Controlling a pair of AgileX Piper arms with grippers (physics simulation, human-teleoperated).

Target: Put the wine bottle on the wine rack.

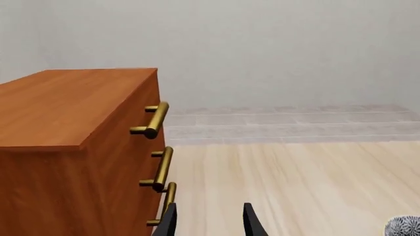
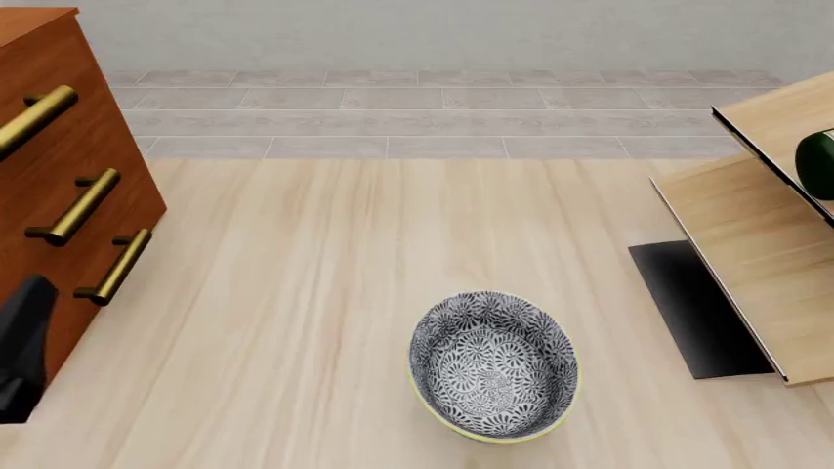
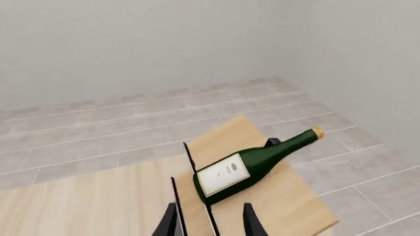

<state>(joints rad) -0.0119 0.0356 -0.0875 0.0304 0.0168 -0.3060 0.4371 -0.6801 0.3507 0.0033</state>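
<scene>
The dark green wine bottle (image 3: 246, 167) with a tan cork and white label lies on its side on a slanted panel of the light wooden wine rack (image 3: 288, 196). My right gripper (image 3: 208, 216) is open and empty, well short of the bottle and apart from it. In the front view the wine rack (image 2: 756, 244) stands at the right edge, and only a sliver of the bottle (image 2: 821, 164) shows there. The right gripper is out of the front view. My left gripper (image 1: 208, 216) is open and empty beside the cabinet's handles.
A reddish-brown drawer cabinet (image 2: 53, 147) with brass handles stands at the left; it also takes up the left part of the left wrist view (image 1: 66, 147). A patterned black-and-white bowl (image 2: 493, 366) sits in the table's middle front. The rack's black base (image 2: 697, 303) lies on the table.
</scene>
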